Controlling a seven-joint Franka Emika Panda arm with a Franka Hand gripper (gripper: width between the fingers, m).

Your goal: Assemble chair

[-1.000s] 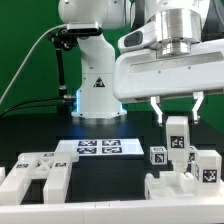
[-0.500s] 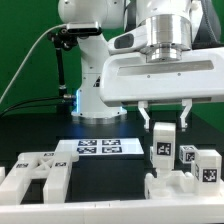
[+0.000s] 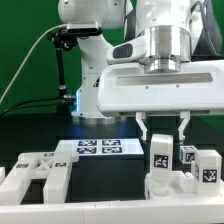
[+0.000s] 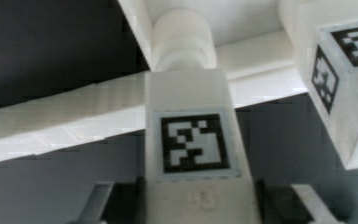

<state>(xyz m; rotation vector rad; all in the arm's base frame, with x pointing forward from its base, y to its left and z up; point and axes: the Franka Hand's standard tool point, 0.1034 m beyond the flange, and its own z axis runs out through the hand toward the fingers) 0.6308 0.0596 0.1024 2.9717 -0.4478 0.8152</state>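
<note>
— Hand point(image 3: 161, 128)? Closed on what?
— Clamped on a tagged white post point(image 3: 159, 154), held upright over the notched base block point(image 3: 168, 186) at the exterior view's right.
— Crowding it?
— Two tagged blocks point(image 3: 200, 162) just beside. Slab parts point(image 3: 40, 172) well apart on the table point(image 3: 110, 180); marker board point(image 3: 100, 148) behind.

chair parts point(image 3: 45, 170): several, exact count unclear | marker board point(image 3: 100, 148): 1 | arm point(image 3: 165, 70): 1
</note>
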